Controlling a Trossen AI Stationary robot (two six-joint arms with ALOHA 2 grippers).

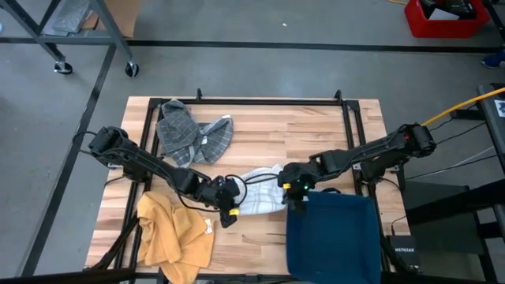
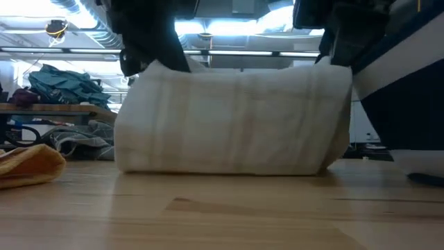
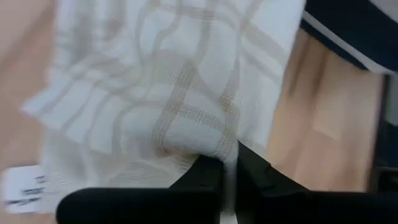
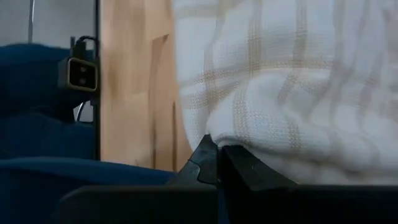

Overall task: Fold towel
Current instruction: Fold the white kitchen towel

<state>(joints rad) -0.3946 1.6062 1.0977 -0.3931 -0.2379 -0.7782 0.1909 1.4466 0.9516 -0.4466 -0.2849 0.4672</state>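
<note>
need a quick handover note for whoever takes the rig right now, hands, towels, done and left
Left hand: shut on the white towel, at its left end.
Right hand: shut on the same towel, at its right end.
White towel is held up between both hands at mid table, lower edge on the wood.
Around it: grey towel, yellow towel, blue bin.
Done: both ends gripped. Left: complete the fold, lay it flat, release.

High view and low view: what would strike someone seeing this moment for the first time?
The white checked towel is stretched between both arms at the table's middle, the left gripper and the right gripper each shut on an end of it. A dark blue bin stands at the right near edge, a yellow towel at the left, a grey one behind.
</note>
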